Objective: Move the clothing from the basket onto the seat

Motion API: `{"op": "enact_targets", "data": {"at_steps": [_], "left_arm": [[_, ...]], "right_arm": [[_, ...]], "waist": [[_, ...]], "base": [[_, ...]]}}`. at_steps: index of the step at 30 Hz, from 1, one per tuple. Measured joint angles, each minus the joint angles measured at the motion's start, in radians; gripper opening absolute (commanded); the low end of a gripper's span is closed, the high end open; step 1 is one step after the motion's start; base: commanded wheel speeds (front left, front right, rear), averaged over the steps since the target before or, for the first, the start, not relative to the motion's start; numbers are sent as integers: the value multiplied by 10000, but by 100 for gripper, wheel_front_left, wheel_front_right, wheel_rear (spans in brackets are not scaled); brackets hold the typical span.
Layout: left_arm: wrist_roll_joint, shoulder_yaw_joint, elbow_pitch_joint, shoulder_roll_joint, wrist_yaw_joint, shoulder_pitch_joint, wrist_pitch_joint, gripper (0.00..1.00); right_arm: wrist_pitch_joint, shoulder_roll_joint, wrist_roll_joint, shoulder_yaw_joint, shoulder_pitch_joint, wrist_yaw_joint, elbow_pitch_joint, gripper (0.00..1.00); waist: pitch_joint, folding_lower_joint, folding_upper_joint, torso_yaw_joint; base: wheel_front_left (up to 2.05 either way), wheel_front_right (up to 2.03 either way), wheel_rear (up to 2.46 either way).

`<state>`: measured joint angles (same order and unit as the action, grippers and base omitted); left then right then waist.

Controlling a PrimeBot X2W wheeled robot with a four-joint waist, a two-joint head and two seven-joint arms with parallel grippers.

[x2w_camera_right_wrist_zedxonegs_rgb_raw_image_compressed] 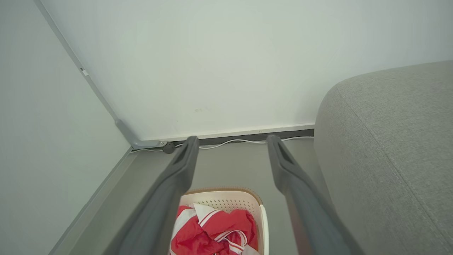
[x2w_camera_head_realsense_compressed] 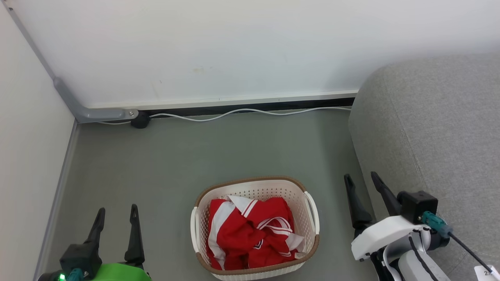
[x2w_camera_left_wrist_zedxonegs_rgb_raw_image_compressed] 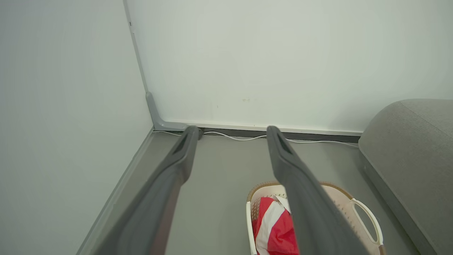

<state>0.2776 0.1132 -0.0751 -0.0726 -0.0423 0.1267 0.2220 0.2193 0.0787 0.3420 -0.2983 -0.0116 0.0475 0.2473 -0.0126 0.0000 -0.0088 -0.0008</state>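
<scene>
One basket (x2w_camera_head_realsense_compressed: 269, 193) (clothing (x2w_camera_head_realsense_compressed: 250, 234) inside) near seat (x2w_camera_head_realsense_compressed: 429, 117)

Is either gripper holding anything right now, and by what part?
Nothing is held. The left gripper and right gripper are both open and empty; the clothing lies in the basket.
</scene>
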Motion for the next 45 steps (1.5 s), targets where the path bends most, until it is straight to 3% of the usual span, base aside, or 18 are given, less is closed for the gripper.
{"op": "enact_targets", "data": {"at_steps": [9, 36, 45], "left_arm": [[-995, 128, 176, 2, -21, 212, 272, 100], [-997, -63, 96, 44, 245, 227, 272, 100], [-1231, 50, 186, 44, 334, 208, 272, 100]], "right_arm": [[282, 21, -1081, -295, 6, 75, -33, 100], [284, -8, -1091, -119, 13, 27, -15, 100], [324, -13, -1160, -4, 5, 27, -176, 100]], "waist": [[2, 0, 0, -3], [91, 0, 0, -27], [563, 0, 0, -45]], "base": [[0, 0, 0], [0, 0, 0], [0, 0, 0]]}}
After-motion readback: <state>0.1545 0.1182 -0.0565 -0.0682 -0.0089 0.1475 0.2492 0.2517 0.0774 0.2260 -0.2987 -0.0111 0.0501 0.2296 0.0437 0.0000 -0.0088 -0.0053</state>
